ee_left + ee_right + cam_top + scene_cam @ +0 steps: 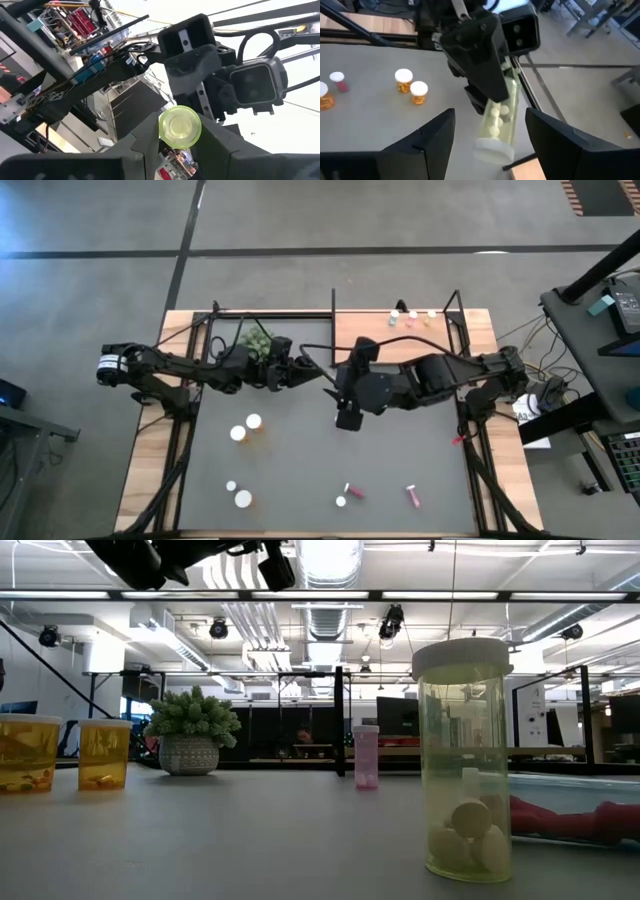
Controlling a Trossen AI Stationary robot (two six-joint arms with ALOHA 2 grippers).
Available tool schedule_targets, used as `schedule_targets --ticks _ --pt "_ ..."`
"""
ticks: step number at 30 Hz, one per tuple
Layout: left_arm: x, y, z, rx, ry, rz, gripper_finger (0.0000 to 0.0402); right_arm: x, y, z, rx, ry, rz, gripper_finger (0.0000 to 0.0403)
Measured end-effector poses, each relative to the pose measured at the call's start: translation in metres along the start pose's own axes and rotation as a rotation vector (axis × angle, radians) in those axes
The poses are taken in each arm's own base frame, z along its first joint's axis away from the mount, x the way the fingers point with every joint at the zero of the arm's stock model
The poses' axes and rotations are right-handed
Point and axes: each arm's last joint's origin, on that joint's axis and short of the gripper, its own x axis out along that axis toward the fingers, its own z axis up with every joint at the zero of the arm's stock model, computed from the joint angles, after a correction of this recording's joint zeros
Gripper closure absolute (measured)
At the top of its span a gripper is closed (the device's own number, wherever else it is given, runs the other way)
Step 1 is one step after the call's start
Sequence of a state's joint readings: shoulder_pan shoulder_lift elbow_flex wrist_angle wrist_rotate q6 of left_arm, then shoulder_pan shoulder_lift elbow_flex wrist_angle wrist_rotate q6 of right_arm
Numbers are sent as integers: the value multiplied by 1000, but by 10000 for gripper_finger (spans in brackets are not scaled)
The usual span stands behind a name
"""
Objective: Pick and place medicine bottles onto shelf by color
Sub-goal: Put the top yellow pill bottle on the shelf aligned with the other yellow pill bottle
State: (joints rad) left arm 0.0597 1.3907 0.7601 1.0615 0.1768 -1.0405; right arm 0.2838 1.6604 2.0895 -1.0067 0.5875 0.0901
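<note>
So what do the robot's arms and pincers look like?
Both arms are dark, almost black, built from chunky jointed segments with thin black cables looping along them. The left arm has a white round marking near its base. The left pincer has a boxy black camera block above two flat fingers. The right pincer has two wide, flat dark fingers with angled tips.

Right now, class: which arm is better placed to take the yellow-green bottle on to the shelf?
Probably the right. The left gripper is shut on the yellow-green bottle in mid-air, and the open right gripper faces it. The shelf's standing bottles lie on the right arm's side.
</note>
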Motion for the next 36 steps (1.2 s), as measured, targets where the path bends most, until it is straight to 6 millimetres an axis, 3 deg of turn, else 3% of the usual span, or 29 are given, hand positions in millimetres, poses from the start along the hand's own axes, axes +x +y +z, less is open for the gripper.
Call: schedule_targets --ticks 22,36 --pt "0 -5 3 19 -28 -49 308 0 -1 0 -4 -3 -76 189" --pt "0 -5 3 21 -29 -49 308 1 -1 -1 2 -1 -75 296"
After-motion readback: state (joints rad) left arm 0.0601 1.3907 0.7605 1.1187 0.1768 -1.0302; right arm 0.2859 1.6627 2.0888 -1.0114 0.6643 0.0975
